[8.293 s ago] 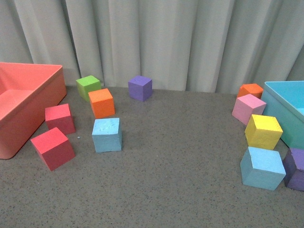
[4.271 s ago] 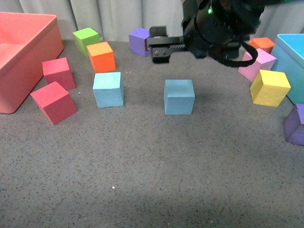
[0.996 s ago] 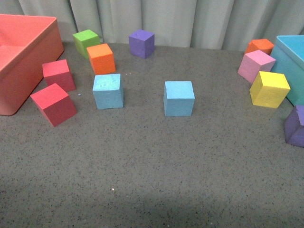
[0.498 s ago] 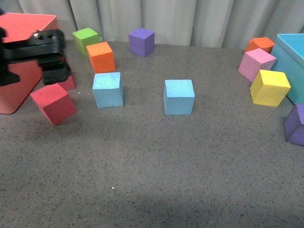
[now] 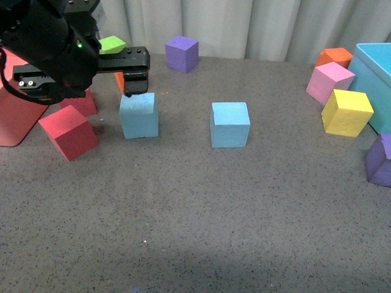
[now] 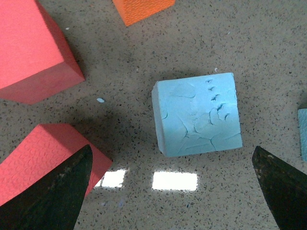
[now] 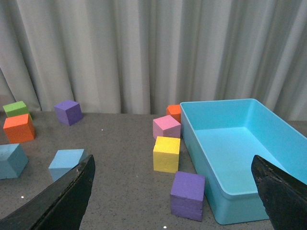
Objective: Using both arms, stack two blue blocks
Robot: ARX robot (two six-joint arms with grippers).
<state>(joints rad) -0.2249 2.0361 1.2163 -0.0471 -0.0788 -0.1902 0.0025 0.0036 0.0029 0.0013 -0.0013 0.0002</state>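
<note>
Two sky-blue blocks sit on the grey table, apart from each other: the left block and the middle block. My left gripper is open and hovers just above and to the left of the left block, with one finger over its top edge. In the left wrist view the left gripper is open, and the cracked top of the left block lies ahead between the jaws. My right gripper is open, empty and out of the front view. The right wrist view shows both blocks, the middle one and the left one.
Two red cubes and a salmon bin lie left of my left gripper. An orange cube and a green cube stand behind it, a purple cube further back. Pink, yellow, orange and purple cubes flank the turquoise bin at the right.
My left arm has come in from the left edge and moved right, over the left blue block. Seconds earlier the right arm left the middle blue block there and withdrew.
</note>
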